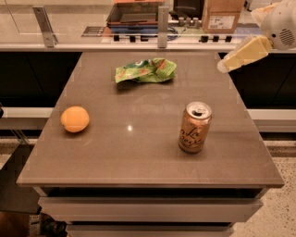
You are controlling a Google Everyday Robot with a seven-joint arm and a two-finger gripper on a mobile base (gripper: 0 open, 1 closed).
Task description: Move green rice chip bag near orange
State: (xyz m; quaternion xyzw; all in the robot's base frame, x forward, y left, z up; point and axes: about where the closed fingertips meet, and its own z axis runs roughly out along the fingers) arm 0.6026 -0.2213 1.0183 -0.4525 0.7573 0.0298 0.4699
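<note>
The green rice chip bag lies crumpled and flat on the far middle of the brown table. The orange sits near the table's left edge, well to the front left of the bag. My gripper hangs in the air at the upper right, above the table's far right edge, to the right of the bag and apart from it. It holds nothing that I can see.
A tan-gold drink can stands upright on the right front part of the table. Behind the table runs a counter with a glass rail, a cardboard box and a tray.
</note>
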